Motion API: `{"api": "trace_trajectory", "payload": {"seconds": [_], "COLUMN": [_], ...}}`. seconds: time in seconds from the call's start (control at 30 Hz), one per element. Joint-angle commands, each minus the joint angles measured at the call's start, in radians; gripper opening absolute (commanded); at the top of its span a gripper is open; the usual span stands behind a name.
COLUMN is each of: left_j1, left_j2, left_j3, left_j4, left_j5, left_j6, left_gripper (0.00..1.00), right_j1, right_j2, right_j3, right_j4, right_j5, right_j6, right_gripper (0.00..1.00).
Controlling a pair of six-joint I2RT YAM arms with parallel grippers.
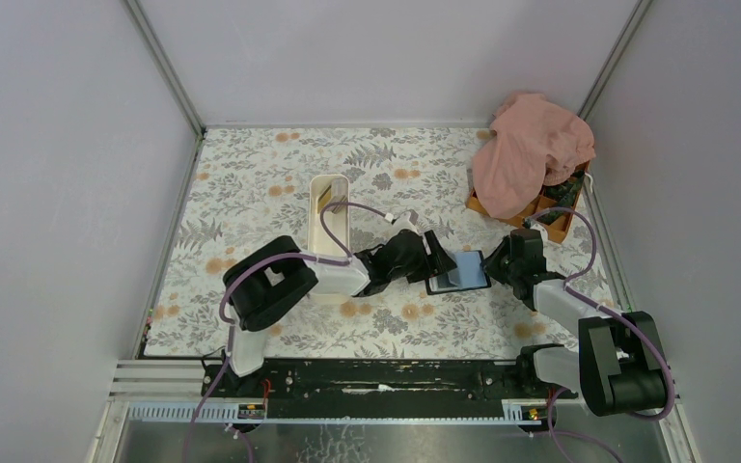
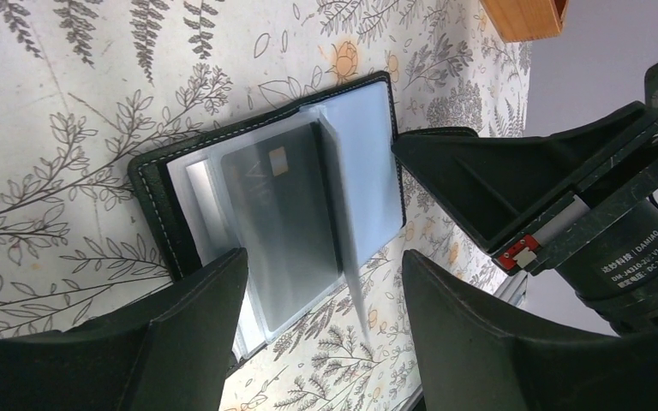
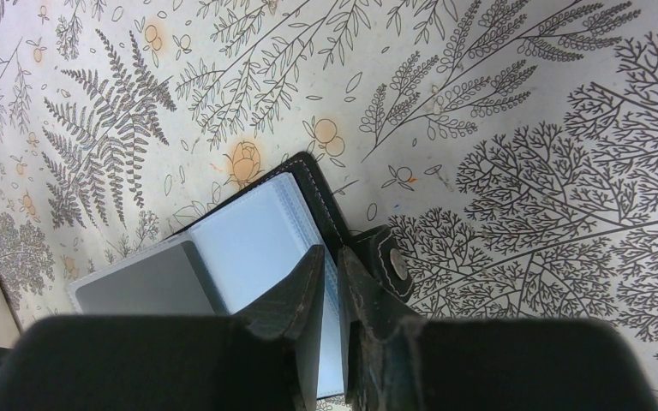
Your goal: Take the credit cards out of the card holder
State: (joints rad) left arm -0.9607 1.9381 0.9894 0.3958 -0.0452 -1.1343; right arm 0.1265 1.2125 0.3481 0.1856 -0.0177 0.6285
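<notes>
Left wrist view: card holder (image 2: 164, 199) open mid-frame, grey card (image 2: 284, 218) tucked inside (looks stiff, light, slippery). Over it, left gripper (image 2: 321, 267) open; right gripper (image 3: 331, 261) pinches holder's edge. Best grab card's end.

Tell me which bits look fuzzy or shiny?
Left wrist: the left fingers are fuzzy up close, and the card looks milky behind shiny plastic. Right wrist: the right fingers are dark and soft, the tablecloth sharp. Top view: even light, holder shining blue.
</notes>
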Motion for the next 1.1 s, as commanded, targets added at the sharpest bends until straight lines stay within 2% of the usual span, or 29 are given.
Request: {"api": "trace_trajectory", "payload": {"seconds": [0.0, 0.63, 1.07], "left_j1": [-0.007, -0.008, -0.008], "left_j2": [0.014, 0.047, 0.065], "left_j3": [0.045, 0.106, 0.063], "left_j4": [0.017, 0.009, 0.167], "left_j5": [0.021, 0.043, 0.11], "left_j6": [0.019, 0.033, -0.001], "left_gripper": [0.73, 0.73, 0.8], "right_j1": [0.012, 0.013, 0.012], "right_j2": [-0.002, -0.011, -0.003], "right_j3": [-0.025, -0.03, -0.028], "right_j4": [-0.061, -0.053, -0.049], "right_j5": [-0.031, -0.05, -0.054], "right_j6": [-0.016, -0.016, -0.021], "right_gripper": [0.19, 0.21, 0.22]}}
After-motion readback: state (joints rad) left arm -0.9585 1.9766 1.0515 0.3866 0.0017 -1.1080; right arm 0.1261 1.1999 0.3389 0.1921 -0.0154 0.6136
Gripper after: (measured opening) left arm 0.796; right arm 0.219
